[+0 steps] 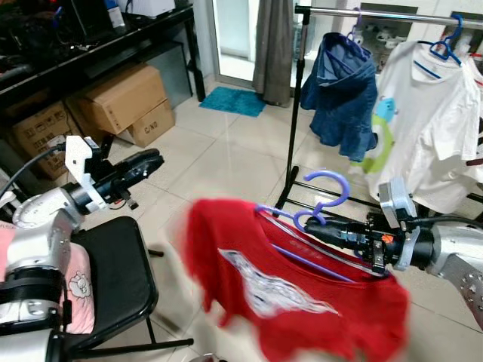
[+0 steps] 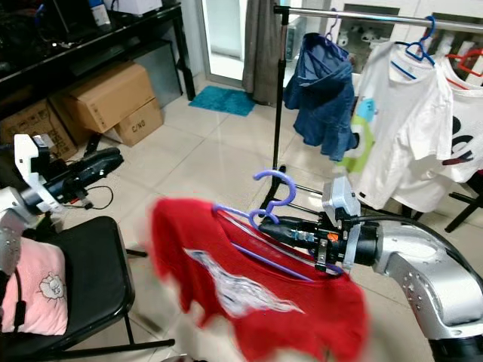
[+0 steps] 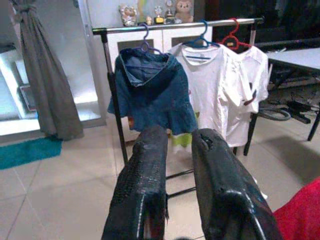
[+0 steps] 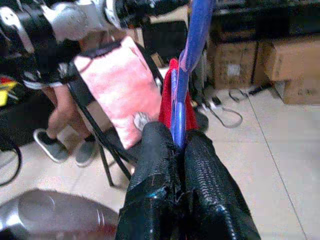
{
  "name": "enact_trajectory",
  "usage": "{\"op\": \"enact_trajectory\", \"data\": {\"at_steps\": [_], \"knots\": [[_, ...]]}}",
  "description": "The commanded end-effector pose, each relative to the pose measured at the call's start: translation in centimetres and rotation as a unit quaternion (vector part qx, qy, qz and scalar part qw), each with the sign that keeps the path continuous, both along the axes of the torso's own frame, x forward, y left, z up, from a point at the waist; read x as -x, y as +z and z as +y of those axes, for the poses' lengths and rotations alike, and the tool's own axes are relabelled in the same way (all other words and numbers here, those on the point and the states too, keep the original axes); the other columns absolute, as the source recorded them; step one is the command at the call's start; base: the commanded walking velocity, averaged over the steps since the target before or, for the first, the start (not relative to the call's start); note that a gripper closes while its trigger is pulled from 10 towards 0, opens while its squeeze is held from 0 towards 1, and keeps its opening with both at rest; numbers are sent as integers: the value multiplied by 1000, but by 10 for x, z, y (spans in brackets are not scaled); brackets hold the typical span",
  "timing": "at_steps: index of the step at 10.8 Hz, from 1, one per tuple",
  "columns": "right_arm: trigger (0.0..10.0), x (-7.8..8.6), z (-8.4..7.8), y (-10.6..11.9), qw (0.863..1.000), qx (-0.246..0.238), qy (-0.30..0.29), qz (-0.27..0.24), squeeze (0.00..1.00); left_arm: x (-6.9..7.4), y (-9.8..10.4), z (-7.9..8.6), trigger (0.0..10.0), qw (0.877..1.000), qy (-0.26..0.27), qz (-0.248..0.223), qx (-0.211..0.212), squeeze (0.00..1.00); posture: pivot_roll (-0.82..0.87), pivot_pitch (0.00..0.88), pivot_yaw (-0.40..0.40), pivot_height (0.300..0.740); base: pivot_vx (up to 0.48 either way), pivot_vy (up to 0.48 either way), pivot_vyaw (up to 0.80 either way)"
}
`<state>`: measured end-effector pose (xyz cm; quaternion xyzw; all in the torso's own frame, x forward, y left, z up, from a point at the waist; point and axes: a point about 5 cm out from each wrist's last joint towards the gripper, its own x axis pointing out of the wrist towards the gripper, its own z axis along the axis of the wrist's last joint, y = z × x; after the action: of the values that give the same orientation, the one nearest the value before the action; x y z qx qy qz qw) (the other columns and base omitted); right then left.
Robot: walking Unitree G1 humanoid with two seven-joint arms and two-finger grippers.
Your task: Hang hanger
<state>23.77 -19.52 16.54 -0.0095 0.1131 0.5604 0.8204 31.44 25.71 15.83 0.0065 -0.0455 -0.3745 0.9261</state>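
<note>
From the head cameras, the right gripper [image 1: 321, 228] pinches the neck of a purple plastic hanger [image 1: 326, 197] that carries a red T-shirt with a white print [image 1: 294, 290]. The shirt hangs low over the tiled floor, well apart from the metal clothes rail [image 1: 392, 15] behind it. So the hanger is picked up, but the hanging itself is not yet done: I judge that it must be lifted and its hook put over the rail, probably in the free part between the blue denim garment [image 1: 343, 94] and the white T-shirt [image 1: 426, 121]. The left gripper [image 1: 147, 162] is raised above a black folding chair [image 1: 113, 279] with a pink cushion [image 1: 75, 290] on it.

In the left wrist view, the two black fingers [image 3: 145, 195] are close together with a narrow gap and nothing between them; they point toward the rail.

In the right wrist view, the fingers [image 4: 157, 175] are pressed on the purple hanger. Brown cardboard boxes [image 4: 280, 60] stand on the floor; they look closed, so I cannot tell what is inside.
</note>
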Motion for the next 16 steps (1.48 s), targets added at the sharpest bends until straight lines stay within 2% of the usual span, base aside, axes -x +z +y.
{"op": "enact_trajectory", "data": {"at_steps": [1,3,4,5,6,7,9,10,11,12,13,14,15,16], "knots": [[10000,1,1,4,1000,13,1,-12,0,3,-5,4,10000,1000,15,6,-6,1000,-214,0,99,740,0,0,0],[10000,-3,-5,-20,995,70,-71,22,0,2,-6,-9,10000,998,55,-2,10,1000,-185,0,67,740,0,0,0],[10000,-12,-5,-34,985,53,-161,44,0,3,-8,-23,10000,997,70,0,27,1000,-175,0,57,740,0,0,0],[10000,-18,-4,-44,970,46,-234,46,0,3,-15,-37,10000,996,86,24,23,1000,-171,0,55,740,0,0,0],[10000,-24,-2,-53,940,50,-336,31,0,7,-24,-60,10000,994,95,49,17,396,-172,0,57,740,0,0,0],[10000,-27,-4,-61,895,79,-438,12,0,9,-33,-75,10000,992,115,60,-1,0,-170,0,51,740,0,0,0],[10000,-23,-2,-67,838,61,-542,4,0,9,-41,-85,10000,983,170,58,-49,0,-167,0,62,740,0,0,0],[10000,-18,-2,-82,808,97,-581,17,0,10,-43,-95,10000,981,178,60,-55,0,-159,0,66,740,0,0,0],[10000,-16,-1,-86,798,109,-592,10,0,9,-43,-99,10000,978,191,66,-43,0,-159,0,77,740,0,0,0],[10000,-17,-4,-81,753,84,-652,-15,0,7,-43,-107,10000,978,196,62,-37,0,-161,0,86,740,0,0,0],[10000,-16,-2,-79,739,45,-673,0,0,7,-40,-113,10000,979,189,59,-36,0,-167,0,90,740,0,0,0],[10000,-16,1,-75,742,31,-670,-18,0,6,-38,-115,10000,980,190,57,-33,0,-180,0,97,740,0,0,0],[10000,-15,2,-72,736,27,-675,-32,0,6,-37,-116,10000,979,192,57,-31,0,-182,0,99,740,0,0,0],[10000,-16,5,-75,736,26,-676,-18,0,7,-36,-117,10000,980,187,59,-23,0,-180,0,100,740,0,0,0]]}}
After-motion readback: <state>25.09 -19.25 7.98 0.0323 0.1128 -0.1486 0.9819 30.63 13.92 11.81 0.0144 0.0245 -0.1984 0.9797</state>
